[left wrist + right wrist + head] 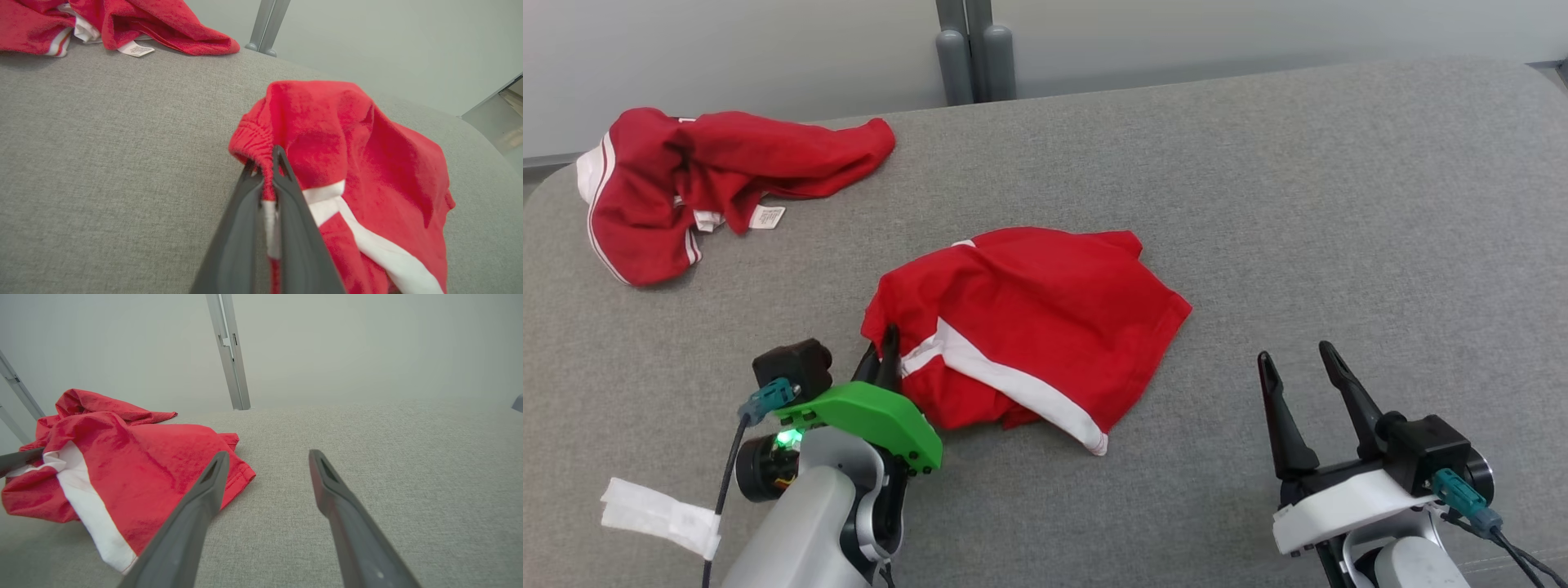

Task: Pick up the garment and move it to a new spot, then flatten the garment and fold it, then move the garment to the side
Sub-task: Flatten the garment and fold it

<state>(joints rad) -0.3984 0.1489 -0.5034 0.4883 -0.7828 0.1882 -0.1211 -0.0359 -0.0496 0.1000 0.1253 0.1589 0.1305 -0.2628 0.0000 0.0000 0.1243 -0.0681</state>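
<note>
A grey fabric-covered table (1339, 204) spans the scene, its far corners rounded. Behind it stands a plain pale wall (1258, 33). A grey metal post (974, 49) rises at the table's far edge, near the middle. The light is soft and even.

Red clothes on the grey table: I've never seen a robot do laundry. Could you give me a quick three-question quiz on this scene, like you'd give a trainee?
1. True or false: the right gripper is clamped on the red garment with the white stripe.
2. Pick one: what is the left gripper pinching? A: an edge of that garment. B: a loose white label. C: nothing.
3. Fill in: the number of red garments lying on the grey table is ____.

Key: 1 false, its fingers stand apart beside the cloth; 2 A; 3 two.
</note>
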